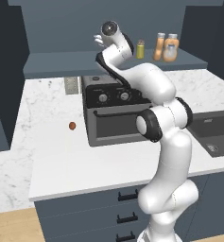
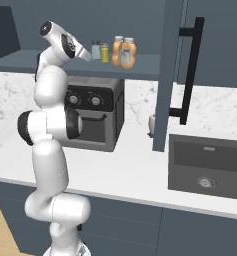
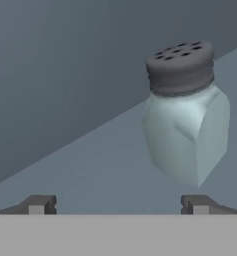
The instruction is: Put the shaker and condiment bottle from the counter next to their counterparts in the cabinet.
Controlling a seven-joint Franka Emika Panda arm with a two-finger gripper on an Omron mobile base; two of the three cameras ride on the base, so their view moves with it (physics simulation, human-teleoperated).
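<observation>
My hand (image 3: 118, 205) is wide open, holding nothing; shaker (image 3: 185, 112) stands on cabinet (image 1: 61, 64) shelf; careless withdrawal could topple it

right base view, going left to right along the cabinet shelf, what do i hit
gripper → blue-grey shaker → yellow-green shaker → two orange bottles, which overlap, so their own order is unclear

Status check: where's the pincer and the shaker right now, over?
Pincer open, holding nothing. Shaker upright on cabinet shelf, beside yellow-green shaker and two orange bottles. Nothing blocking.
</observation>
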